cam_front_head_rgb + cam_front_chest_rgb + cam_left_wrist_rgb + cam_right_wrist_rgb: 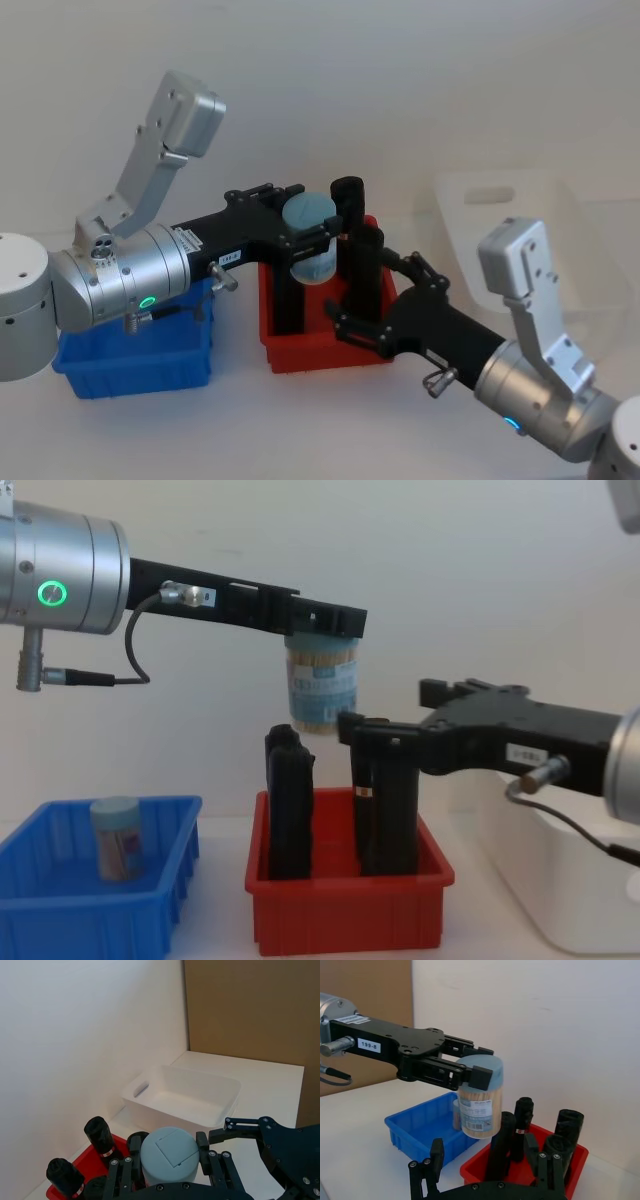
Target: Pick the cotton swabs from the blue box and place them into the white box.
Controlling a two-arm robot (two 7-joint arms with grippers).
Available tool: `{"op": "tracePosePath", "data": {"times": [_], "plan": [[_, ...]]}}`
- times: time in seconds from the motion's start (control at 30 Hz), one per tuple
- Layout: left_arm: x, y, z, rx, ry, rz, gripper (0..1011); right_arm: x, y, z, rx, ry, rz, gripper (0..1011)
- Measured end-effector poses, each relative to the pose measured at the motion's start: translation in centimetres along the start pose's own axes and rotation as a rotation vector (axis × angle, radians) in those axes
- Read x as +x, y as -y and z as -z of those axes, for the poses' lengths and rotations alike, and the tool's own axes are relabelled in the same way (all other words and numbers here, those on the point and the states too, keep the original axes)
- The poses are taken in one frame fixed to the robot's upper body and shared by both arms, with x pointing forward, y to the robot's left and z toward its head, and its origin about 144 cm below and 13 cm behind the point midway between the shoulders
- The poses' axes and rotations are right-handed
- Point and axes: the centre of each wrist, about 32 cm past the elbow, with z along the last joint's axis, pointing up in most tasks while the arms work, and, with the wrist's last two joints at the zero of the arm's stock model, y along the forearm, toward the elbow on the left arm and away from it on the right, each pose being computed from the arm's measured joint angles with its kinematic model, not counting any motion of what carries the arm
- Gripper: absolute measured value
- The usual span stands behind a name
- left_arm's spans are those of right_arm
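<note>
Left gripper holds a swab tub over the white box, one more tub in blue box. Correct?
No: the left gripper holds the swab tub over the red bin, not the white box, as the chest view shows. A second tub sits in the blue box.

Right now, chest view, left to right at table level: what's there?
blue box with one cotton swab tub inside → red bin holding upright black cylinder-like things → white box
</note>
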Motion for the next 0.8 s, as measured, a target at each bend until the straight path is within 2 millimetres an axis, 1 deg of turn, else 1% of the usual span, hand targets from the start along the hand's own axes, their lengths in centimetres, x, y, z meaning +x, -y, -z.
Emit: {"op": "tracePosePath", "data": {"times": [0.4,0.8], "plan": [[0.0,0.0,0.0,0.000,0.000,0.000,659,0.0,-2.4,-0.5,-0.009,0.045,-0.064,1001],[0.0,0.0,0.0,0.000,0.000,0.000,659,0.3,-4.1,-0.5,-0.018,0.076,-0.066,1001]]}}
